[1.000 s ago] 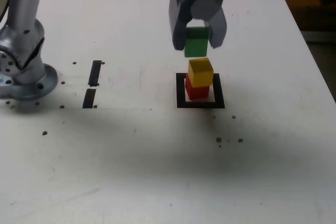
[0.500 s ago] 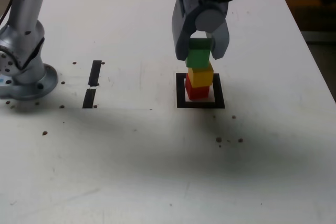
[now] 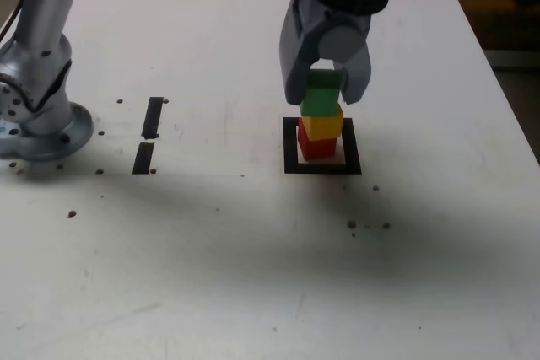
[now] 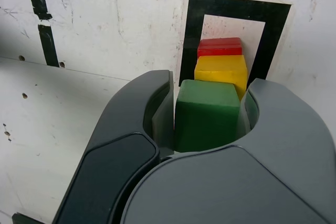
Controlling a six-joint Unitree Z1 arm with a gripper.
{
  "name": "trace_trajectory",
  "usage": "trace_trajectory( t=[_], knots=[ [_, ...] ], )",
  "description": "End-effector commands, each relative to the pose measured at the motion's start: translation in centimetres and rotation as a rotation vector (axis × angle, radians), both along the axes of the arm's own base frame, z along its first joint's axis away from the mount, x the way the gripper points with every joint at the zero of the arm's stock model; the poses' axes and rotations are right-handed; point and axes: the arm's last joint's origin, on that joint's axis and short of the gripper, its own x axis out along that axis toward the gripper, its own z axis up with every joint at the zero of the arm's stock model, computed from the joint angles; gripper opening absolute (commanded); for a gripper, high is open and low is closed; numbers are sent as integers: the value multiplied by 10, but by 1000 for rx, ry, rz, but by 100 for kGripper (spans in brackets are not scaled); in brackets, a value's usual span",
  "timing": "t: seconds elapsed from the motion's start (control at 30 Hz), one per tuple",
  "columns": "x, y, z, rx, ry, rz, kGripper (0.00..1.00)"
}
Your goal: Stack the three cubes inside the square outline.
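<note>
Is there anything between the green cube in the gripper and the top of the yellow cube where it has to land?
Nothing visible. The green cube, between the opening jaws of the gripper, sits directly over the yellow cube, which rests on the red cube inside the square outline. Whether green already touches yellow is hard to tell.

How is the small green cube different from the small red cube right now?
The small matte green cube sits at the top of the stack, on the yellow cube; the small matte red cube is at the bottom, resting on the white table inside the black-bordered square outline. The green cube is between the opening jaws of the grey gripper; the red cube stands free of them. Both look the same size and shape.
</note>
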Motion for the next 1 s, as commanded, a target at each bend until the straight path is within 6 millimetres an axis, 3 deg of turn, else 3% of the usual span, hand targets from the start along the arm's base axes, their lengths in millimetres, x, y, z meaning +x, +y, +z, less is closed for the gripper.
trace_trajectory(
  t=[0.0, 0.17, 0.27, 0.4, 0.53, 0.67, 0.77, 0.87, 0.97],
  knots=[
    [1, -1, 0, -7, 7, -4, 53],
    [2, -2, -1, -13, 8, -8, 84],
    [0, -1, 1, -5, 5, -9, 95],
    [-7, 1, 13, 14, -23, -7, 99],
    [-24, 5, 39, 27, -84, -7, 100],
    [-60, 10, 75, 30, -171, -19, 100],
    [-103, 16, 97, 30, -219, -39, 100],
    [-146, 22, 97, 33, -204, -50, 100],
    [-184, 28, 83, 41, -149, -52, 100]
  ],
)
